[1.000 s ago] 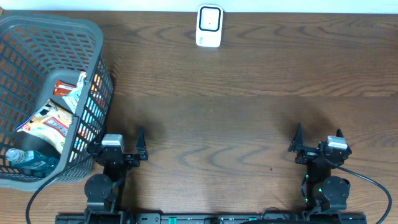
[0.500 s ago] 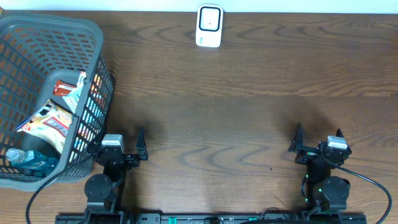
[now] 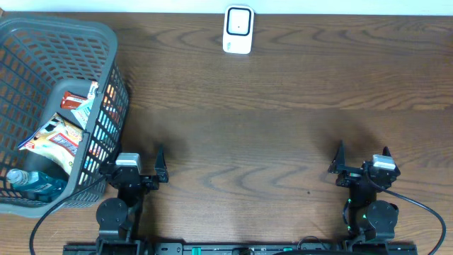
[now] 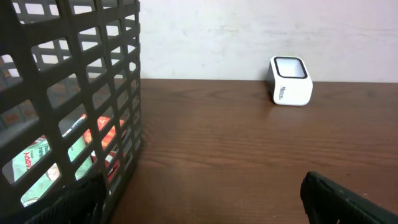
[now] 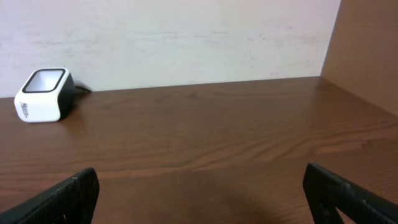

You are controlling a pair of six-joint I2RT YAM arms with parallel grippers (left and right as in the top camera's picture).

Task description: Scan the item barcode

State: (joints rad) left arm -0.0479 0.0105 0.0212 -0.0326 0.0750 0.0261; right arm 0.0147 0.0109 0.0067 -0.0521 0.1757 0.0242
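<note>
The items lie in a grey mesh basket (image 3: 64,30) at the table's left: a white and orange snack packet (image 3: 53,138), a red packet (image 3: 76,99) and a water bottle (image 3: 32,183). A white barcode scanner (image 3: 238,30) stands at the far edge, centre. My left gripper (image 3: 134,161) rests near the front edge just right of the basket, open and holding nothing. Open and bare too, my right gripper (image 3: 362,156) sits at the front right. In the left wrist view the basket (image 4: 124,93) fills the left side, with the packets (image 4: 93,134) showing through the mesh and the scanner (image 4: 290,81) beyond.
A pale wall runs behind the table's far edge. The right wrist view shows the scanner (image 5: 43,94) at far left and a brown side panel (image 5: 367,50) at the right end. Dark wood tabletop (image 3: 248,127) lies between the grippers and the scanner.
</note>
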